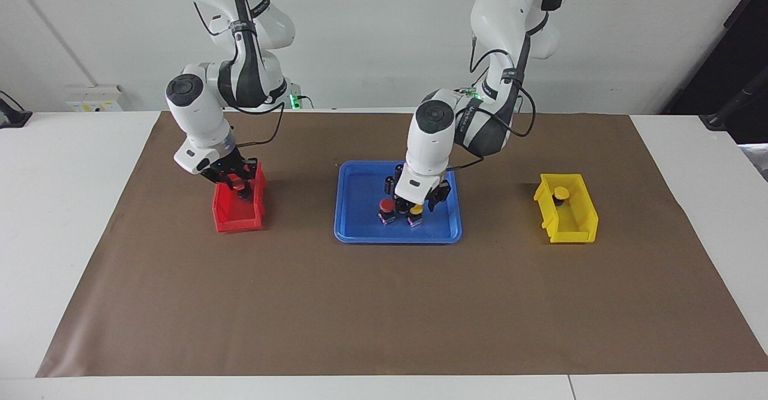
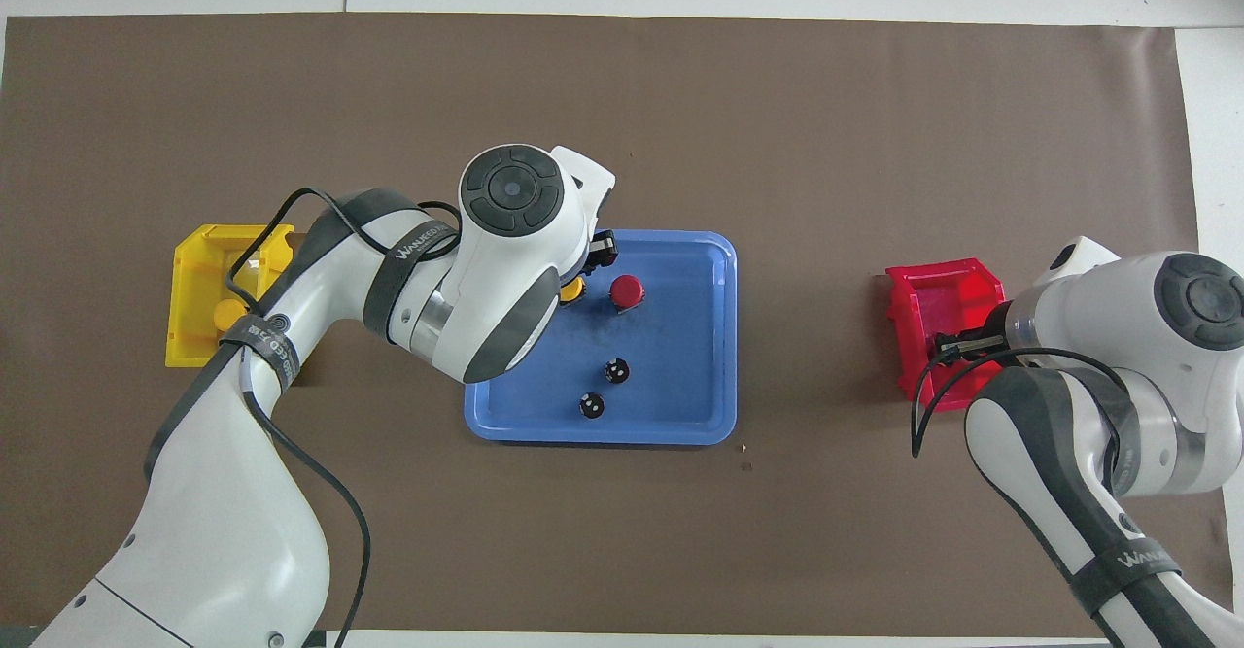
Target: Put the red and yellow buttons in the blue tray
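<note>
Brown matting covers the table under both of my arms. Nearest me in the blue tray (image 1: 354, 208) stand two dark capless cylinders (image 2: 603, 388). Farther out, a red button (image 1: 386, 207) and a yellow button (image 1: 416, 210) stand side by side. My left gripper (image 1: 420, 203) straddles that yellow one, fingers parting off it; I should lift straight up so I don't tip it. My right gripper (image 1: 240, 185), fingers closed, is down in the red bin (image 1: 231, 220); whether it has the red button there I cannot tell. Another yellow button (image 1: 560, 194) waits in the yellow bin (image 1: 576, 226).
</note>
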